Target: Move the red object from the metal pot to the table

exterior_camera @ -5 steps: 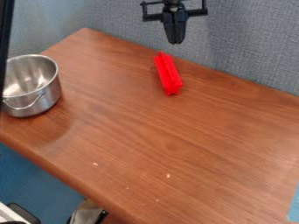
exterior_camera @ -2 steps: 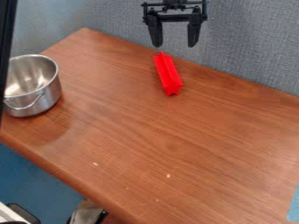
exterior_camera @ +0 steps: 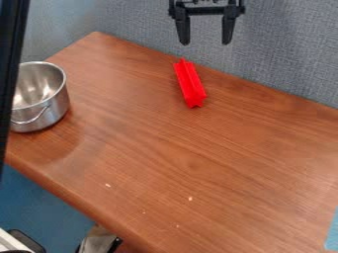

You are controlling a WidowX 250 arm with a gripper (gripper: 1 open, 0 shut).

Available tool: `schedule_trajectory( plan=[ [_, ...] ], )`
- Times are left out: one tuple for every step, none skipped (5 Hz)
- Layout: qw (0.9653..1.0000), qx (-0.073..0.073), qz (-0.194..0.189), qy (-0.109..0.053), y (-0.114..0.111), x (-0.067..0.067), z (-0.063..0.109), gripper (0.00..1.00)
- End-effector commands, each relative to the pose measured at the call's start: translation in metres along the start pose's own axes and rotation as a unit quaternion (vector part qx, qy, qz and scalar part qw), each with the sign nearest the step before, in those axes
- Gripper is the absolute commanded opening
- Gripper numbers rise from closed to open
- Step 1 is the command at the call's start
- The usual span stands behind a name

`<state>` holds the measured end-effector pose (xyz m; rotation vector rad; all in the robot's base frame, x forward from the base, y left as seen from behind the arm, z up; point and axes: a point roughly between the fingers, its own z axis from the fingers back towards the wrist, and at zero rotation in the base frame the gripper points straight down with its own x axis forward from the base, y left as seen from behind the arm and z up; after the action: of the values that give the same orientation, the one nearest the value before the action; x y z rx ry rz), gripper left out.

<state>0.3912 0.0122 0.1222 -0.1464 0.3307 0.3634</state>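
The red object (exterior_camera: 191,82), a bright red bar, lies flat on the wooden table (exterior_camera: 199,158) near its far edge. The metal pot (exterior_camera: 38,95) stands at the table's left edge, shiny and with nothing visible inside. My gripper (exterior_camera: 207,34) hangs above and behind the red object, at the top of the view, open with nothing between its two dark fingers.
A dark vertical bar (exterior_camera: 14,89) crosses the left edge of the view in front of the pot. A grey-blue wall rises behind the table. The table's near edge runs diagonally at the lower left, with floor clutter (exterior_camera: 95,242) below.
The gripper went from shut to open, then drifted up and slightly right, away from the red object. The red object and the pot stayed put. The dark bar at the left came further into view.
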Motion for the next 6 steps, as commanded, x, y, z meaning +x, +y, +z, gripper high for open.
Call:
schedule_trajectory(
  plan=[
    [0.9997, 0.006, -0.018, -0.013, 0.001, -0.003, 0.022, 1.00],
    [0.9996, 0.020, -0.020, 0.004, 0.010, 0.003, 0.022, 1.00],
    [0.9988, 0.015, 0.045, -0.008, 0.022, 0.005, 0.006, 1.00],
    [0.9951, 0.003, 0.096, -0.023, 0.030, 0.001, -0.006, 1.00],
    [0.9980, 0.021, 0.046, -0.040, 0.028, -0.012, 0.005, 1.00],
    [0.9977, 0.029, -0.008, -0.061, 0.024, -0.029, 0.022, 1.00]
  ],
)
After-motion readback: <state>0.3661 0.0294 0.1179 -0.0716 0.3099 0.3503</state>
